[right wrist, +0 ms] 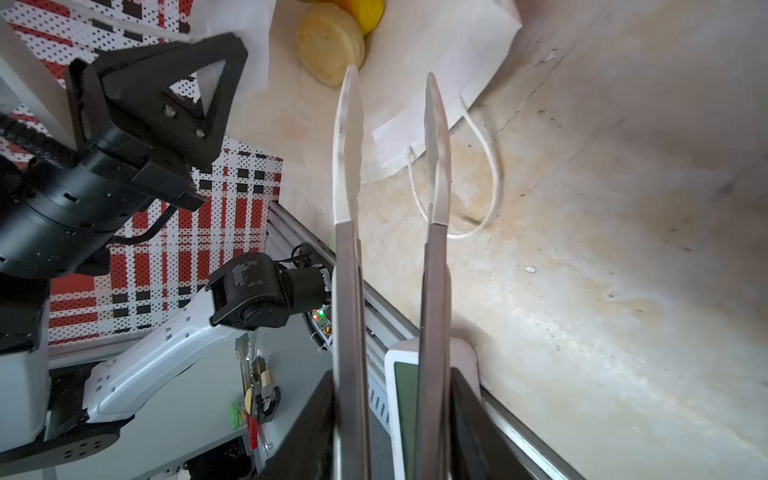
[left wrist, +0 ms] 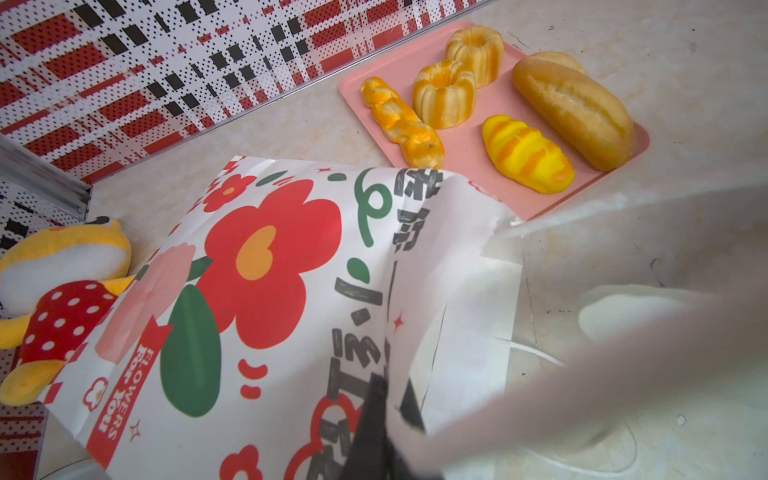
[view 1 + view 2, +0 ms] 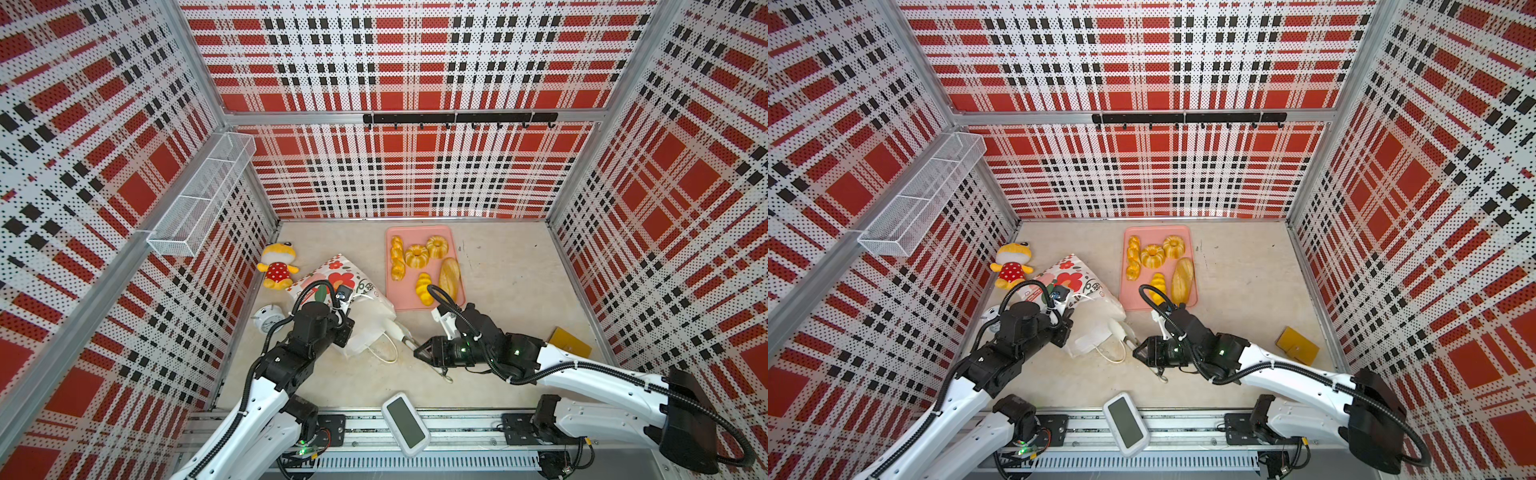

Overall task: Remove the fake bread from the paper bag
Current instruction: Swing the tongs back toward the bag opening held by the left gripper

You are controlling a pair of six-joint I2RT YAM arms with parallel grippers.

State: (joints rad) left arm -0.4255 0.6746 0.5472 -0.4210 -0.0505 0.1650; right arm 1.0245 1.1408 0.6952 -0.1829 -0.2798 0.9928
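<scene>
Yellow bread (image 1: 368,14) inside paper bag (image 1: 436,41) cut off at edge.

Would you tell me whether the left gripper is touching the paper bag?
Touching: in the left wrist view the left gripper pinches the white edge of the paper bag.

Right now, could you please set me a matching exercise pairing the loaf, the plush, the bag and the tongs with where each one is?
Things:
1. loaf
2. plush
3. bag
4. tongs

Places:
A. held in the right gripper, tips at the bag's mouth
B. on the pink tray
C. on its side, pinched by the left gripper
D. on the table, beyond the bag

Pairs: 1-B, 2-D, 3-C, 4-A
</scene>
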